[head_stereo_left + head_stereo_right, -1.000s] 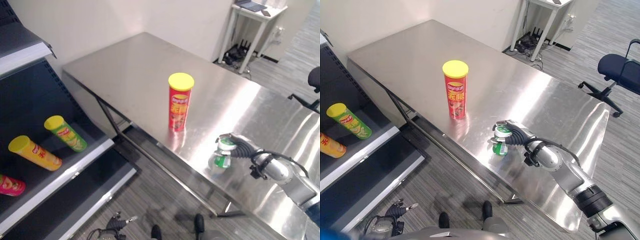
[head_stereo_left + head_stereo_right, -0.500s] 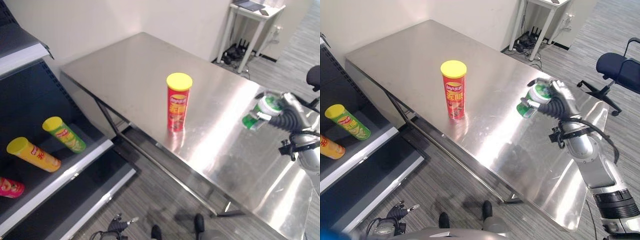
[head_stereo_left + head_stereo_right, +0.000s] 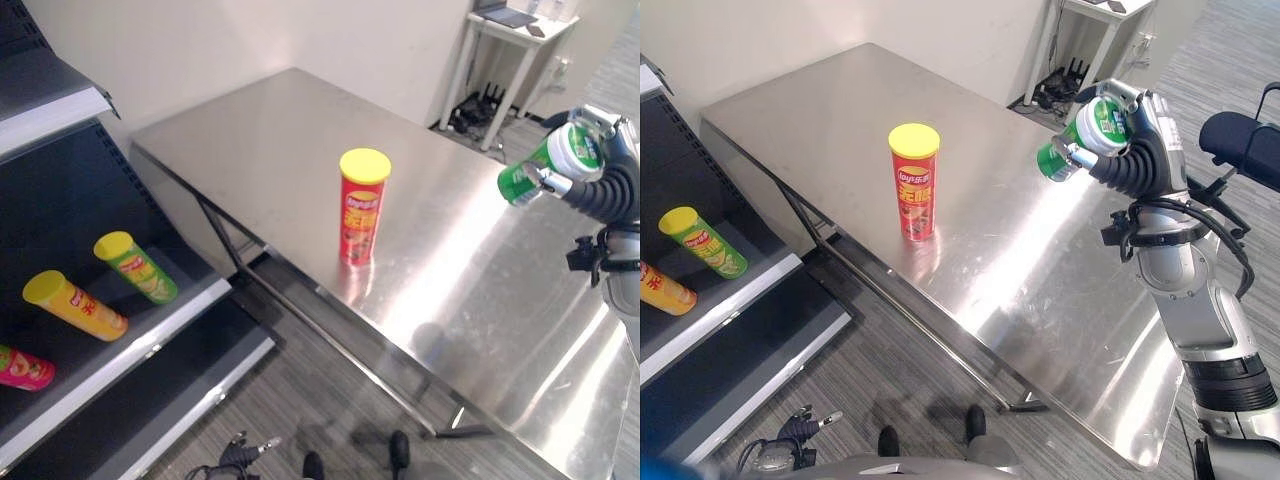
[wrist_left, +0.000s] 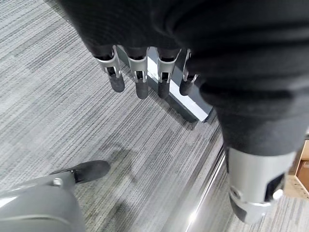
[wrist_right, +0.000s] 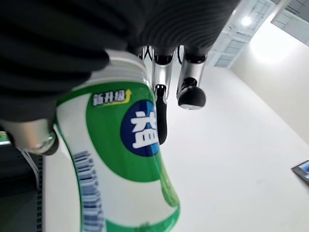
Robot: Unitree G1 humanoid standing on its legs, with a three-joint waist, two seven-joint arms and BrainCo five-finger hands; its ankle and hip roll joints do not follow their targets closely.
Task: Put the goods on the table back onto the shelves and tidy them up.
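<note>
Holding a small green-and-white plastic bottle (image 3: pixel 1083 139) tilted, high above the steel table (image 3: pixel 840 120), right hand (image 3: pixel 1137 150) fingers curled round its body. Probably light, stiff and smooth; mid-body grasp safest. Left hand (image 4: pixel 145 72) hanging relaxed, fingers straight. Red chip can (image 3: pixel 914 182) upright on table.

A small white side table (image 3: pixel 508 30) is standing against the wall in the far corner, with a dark flat device (image 3: pixel 506 13) lying on top and a tangle of black cables and plugs (image 3: pixel 472 108) sitting on the floor beneath it. A dark blue office chair (image 3: pixel 1248 141) is standing on the grey striped carpet (image 3: pixel 910 375), near the steel table.
</note>
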